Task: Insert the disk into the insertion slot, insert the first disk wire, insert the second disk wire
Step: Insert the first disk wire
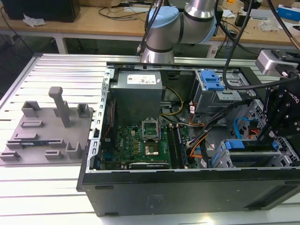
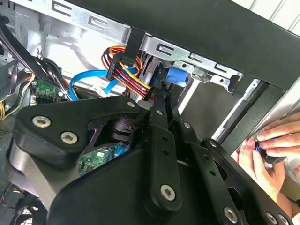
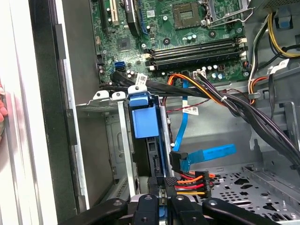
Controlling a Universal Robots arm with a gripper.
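The disk (image 1: 251, 146), in its bright-blue caddy (image 3: 144, 119), sits inside the insertion slot (image 3: 123, 140) of the grey drive cage (image 1: 225, 161) at the case's front corner, on the exterior view's right. My gripper (image 3: 161, 192) hangs right at the disk's exposed end, and its black fingers (image 2: 157, 105) are drawn close together on the black connector of the red, yellow and orange disk wire (image 3: 190, 180). A blue flat disk wire (image 3: 206, 153) ends in a black plug (image 3: 178, 161) resting against the same end of the disk.
Thick black cable bundles (image 3: 243, 110) cross above the cage. The motherboard (image 1: 140, 140), the power supply (image 1: 138, 89) and a taller grey box with a blue tab (image 1: 213, 86) fill the case. A person's hand (image 2: 265, 150) is outside the case wall. A grey fixture plate (image 1: 47, 131) lies on the exterior view's left.
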